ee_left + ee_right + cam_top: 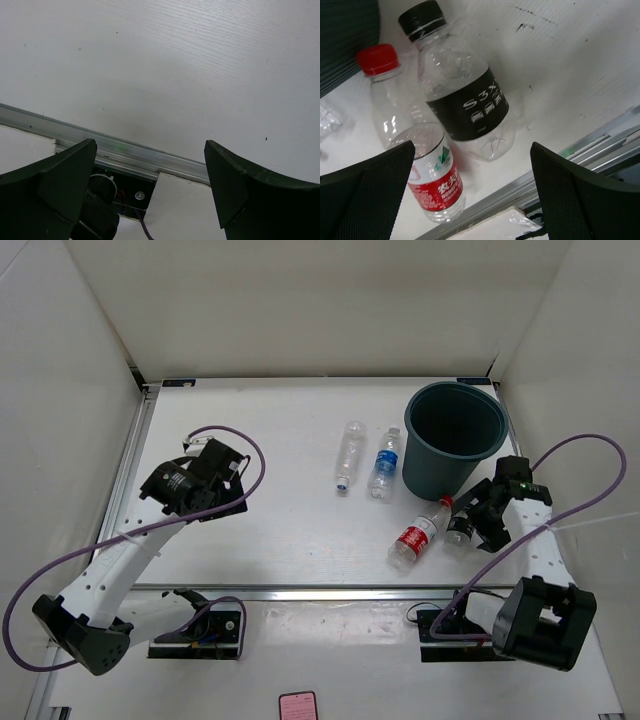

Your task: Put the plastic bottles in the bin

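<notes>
"Lying on the white table (280, 530), which things are seen near the bin (440, 468)?"

"Two clear bottles are laid side by side just left of it: the unlabelled bottle (349, 455) and the blue-labelled bottle (385, 465) with its white cap. The bin itself, round, dark teal-grey and tapered, is placed at the upper right of the top view."

"And the other two?"

"The red-labelled bottle (437, 185), red-capped, and the short black-labelled bottle (465, 100), black-capped, are found just below the bin, seemingly touching, caps pointed towards it."

"How are the fingers set?"

"The right gripper (472, 150) is spread wide over that pair, with nothing pinched; contact cannot be told. The black-labelled bottle is crowded by the red-labelled one. The left gripper (150, 155) is likewise spread, over bare table and an aluminium rail (50, 132), well apart from every bottle."
</notes>
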You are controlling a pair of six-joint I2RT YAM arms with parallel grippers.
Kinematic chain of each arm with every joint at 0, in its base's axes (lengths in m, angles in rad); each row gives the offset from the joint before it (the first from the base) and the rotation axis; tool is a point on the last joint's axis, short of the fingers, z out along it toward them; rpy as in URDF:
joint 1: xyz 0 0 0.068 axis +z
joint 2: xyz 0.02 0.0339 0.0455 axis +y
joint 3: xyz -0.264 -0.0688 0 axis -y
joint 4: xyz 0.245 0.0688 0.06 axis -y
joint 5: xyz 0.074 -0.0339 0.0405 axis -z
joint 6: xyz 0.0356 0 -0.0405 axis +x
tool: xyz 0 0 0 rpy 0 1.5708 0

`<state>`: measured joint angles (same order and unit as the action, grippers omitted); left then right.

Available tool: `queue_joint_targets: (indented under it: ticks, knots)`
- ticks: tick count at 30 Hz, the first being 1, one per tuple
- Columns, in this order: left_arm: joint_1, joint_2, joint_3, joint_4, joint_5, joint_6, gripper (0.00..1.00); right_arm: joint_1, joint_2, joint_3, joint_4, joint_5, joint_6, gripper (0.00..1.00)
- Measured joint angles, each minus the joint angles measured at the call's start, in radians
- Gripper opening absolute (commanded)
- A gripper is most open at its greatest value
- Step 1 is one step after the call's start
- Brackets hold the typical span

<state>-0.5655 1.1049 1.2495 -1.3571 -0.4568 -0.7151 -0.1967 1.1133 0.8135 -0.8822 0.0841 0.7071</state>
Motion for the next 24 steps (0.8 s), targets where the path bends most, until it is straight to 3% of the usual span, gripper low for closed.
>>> queue_joint_targets:
  ticks: [5, 8, 13, 19, 24]
  knots:
    - [0.001, 0.012, 0.000, 0.000, -0.004, 0.000, 1.00, -0.021, 0.073, -0.038, 0.039, 0.014, 0.011, 1.00]
    - [0.001, 0.029, 0.000, 0.000, -0.005, 0.001, 1.00, -0.039, 0.135, -0.047, 0.052, 0.019, 0.023, 0.94]
    - [0.001, 0.052, 0.000, 0.000, -0.005, 0.001, 1.00, -0.066, 0.188, -0.058, 0.076, 0.019, 0.028, 0.60]
    - [0.001, 0.053, 0.002, 0.001, -0.005, 0.000, 1.00, -0.103, 0.202, -0.051, 0.077, 0.021, 0.015, 0.28]
    - [0.001, 0.058, 0.002, 0.001, -0.004, -0.008, 1.00, -0.111, 0.139, -0.024, -0.007, 0.049, 0.023, 0.14]
